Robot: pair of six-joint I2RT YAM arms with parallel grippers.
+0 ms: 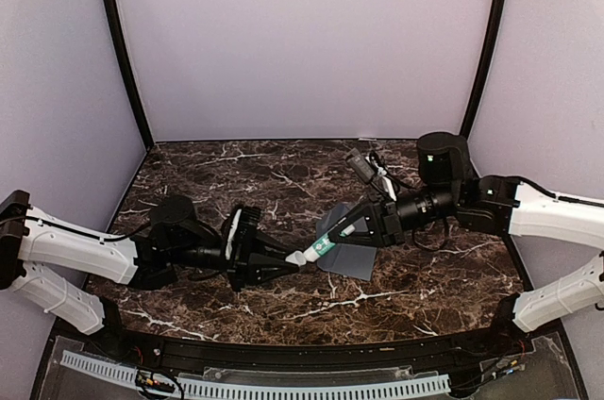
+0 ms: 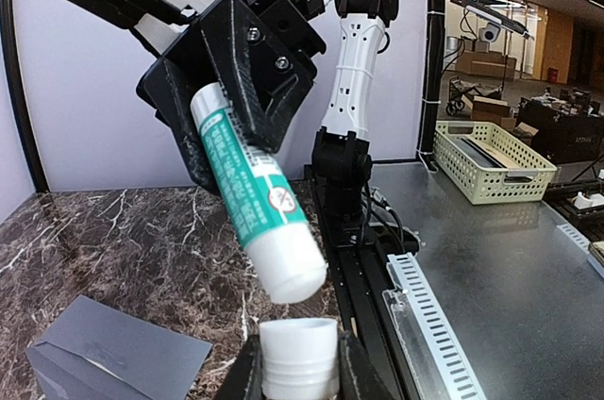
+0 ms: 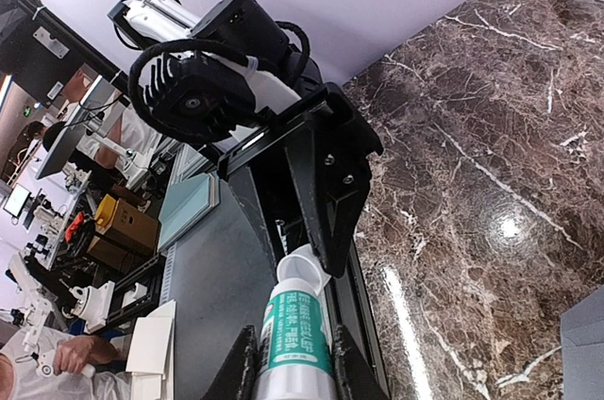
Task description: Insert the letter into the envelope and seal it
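Observation:
My right gripper [image 1: 342, 231] is shut on a teal-and-white glue stick [image 1: 321, 247], seen from the left wrist as a tilted tube [image 2: 253, 194]. My left gripper [image 1: 291, 261] is shut on the stick's white cap [image 2: 298, 353]. The cap's open mouth faces the stick's white end, with a thin gap between them. From the right wrist, the cap [image 3: 304, 273] sits just beyond the stick [image 3: 294, 343]. Both hang above the table. The grey envelope [image 1: 351, 259] lies flat under the right gripper, flap side unclear. The letter does not show in any view.
Dark marble tabletop [image 1: 255, 174] inside lilac walls. A black rail [image 1: 283, 348] and a slotted white cable duct [image 1: 283, 386] run along the near edge. A white mesh basket [image 2: 491, 159] stands on the metal bench beyond the table.

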